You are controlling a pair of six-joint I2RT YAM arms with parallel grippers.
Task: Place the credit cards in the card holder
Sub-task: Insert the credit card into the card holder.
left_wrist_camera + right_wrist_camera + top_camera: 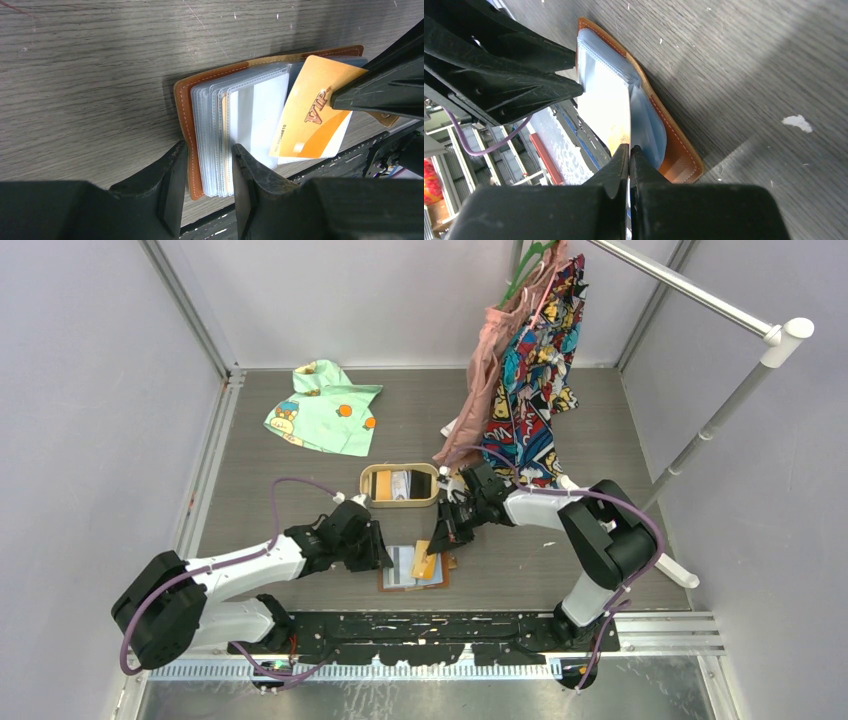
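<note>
Brown leather card holder [402,568] lying open on the table [300,465] at the near edge, clear sleeves [250,105] fanned out. Left gripper [210,150] about a third open, fingers [172,175] set either side of the left cover edge and the sleeve stack, apparently clamping them so the holder lies spread. Right gripper [629,149] closed tight on an orange card [310,117], card tilted, one corner lying over the top sleeve, not yet seated in any pocket. Step in hand, as judged: feeding this card into a sleeve, most sleeves looking empty. Next move calling for squaring the card's edge to a sleeve mouth, sliding along the pocket rather than across it, and releasing only once well in; left clamp wanted throughout, sleeves otherwise likely to flop shut. Further back, tan oval tray [366,486] with more cards [400,483], count unclear, so more rounds probably left. Beyond that, green shirt [325,408] flat on the table and patterned clothes [535,370] hung on a rail [690,285], no part of the job. Left wrist view alone giving the card's face, lettering and overlap with the sleeves; right wrist view alone giving the pinch line, card edge-on; top view alone giving tray and both grippers together, sleeve mouth too small to tell there.
</note>
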